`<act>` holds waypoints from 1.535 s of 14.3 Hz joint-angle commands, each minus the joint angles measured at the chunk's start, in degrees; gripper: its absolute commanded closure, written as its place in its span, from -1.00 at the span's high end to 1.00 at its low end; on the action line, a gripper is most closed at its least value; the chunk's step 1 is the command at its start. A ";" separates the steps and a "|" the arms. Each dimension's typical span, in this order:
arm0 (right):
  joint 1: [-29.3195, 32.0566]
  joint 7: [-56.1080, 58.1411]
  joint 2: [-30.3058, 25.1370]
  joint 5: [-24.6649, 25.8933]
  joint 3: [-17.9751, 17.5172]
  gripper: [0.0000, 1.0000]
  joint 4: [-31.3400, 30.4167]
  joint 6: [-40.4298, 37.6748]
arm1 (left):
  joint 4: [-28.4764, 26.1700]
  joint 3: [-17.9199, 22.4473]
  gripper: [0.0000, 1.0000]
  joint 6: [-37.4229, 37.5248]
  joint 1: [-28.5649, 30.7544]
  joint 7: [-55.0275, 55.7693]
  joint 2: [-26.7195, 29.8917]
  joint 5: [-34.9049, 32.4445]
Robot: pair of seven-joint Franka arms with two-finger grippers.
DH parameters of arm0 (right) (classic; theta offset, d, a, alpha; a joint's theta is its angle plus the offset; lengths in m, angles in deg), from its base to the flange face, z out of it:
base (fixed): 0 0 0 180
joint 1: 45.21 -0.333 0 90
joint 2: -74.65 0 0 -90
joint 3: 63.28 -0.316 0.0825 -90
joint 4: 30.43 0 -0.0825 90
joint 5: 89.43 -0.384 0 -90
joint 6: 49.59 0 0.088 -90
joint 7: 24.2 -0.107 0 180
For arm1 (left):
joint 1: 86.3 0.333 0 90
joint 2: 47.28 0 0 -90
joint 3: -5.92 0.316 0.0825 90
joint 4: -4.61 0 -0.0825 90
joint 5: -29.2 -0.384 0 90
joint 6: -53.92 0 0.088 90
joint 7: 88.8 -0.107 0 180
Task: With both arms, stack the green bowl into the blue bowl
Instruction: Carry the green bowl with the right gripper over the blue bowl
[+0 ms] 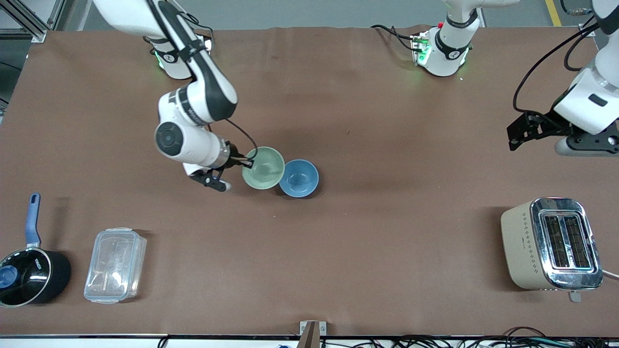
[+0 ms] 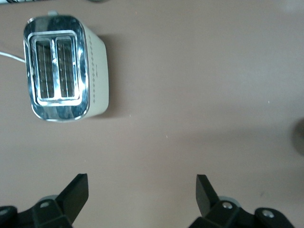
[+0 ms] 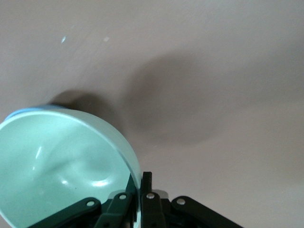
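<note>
Front view: both bowls empty, side by side.

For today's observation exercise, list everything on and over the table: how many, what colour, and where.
green bowl: one, mint green, mid-table, rim pinched by the right hand, overlapping the blue bowl's edge
blue bowl: one, light blue, beside the green bowl toward the left arm's end
pot: one, black with blue handle, right arm's end, near the front camera
box: one, clear plastic, beside the pot
toaster: one, beige and chrome, left arm's end
right hand: one, black, shut on the green bowl
left hand: one, black, open, waiting above the table near the toaster
</note>
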 commanded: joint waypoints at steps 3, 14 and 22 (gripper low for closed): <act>-5.30 -7.97 0.79 0.20 0.68 -0.98 0.83 5.28 | -4.95 2.65 1.00 1.81 -1.13 -2.16 4.99 1.87; -9.53 -15.28 5.89 -0.16 0.68 -0.99 0.48 17.51 | -5.40 2.21 1.00 1.99 -0.69 -2.07 5.52 1.87; -10.50 -15.45 8.62 -0.59 0.60 -0.90 0.22 21.47 | -4.87 2.48 1.00 1.19 -0.34 -1.98 4.38 1.87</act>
